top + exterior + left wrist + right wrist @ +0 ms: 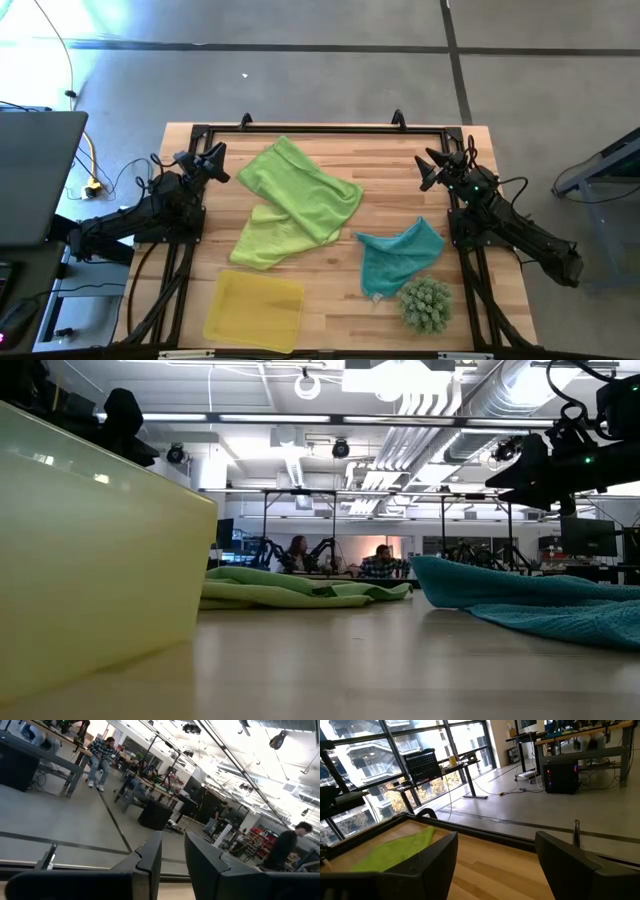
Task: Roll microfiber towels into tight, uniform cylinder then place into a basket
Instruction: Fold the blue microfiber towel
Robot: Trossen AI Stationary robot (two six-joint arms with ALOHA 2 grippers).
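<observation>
Three towels lie flat and loose on the wooden table. A bright green one (300,188) overlaps a paler green one (262,240), and a teal one (398,255) lies to their right. The yellow basket (253,310) sits at the near edge, its wall (90,550) filling the left of the low view. My left gripper (213,158) hovers at the far left, raised above the table, its fingers (173,840) a little apart with nothing between them. My right gripper (430,168) hovers at the far right, wide open (496,840) and empty, with the green towel (400,850) ahead of it.
A fuzzy green ball-shaped thing (425,303) sits at the near right beside the teal towel (540,600). A black frame rail (320,128) runs along the table's far edge. A laptop (35,175) stands off the table's left. People sit in the room beyond.
</observation>
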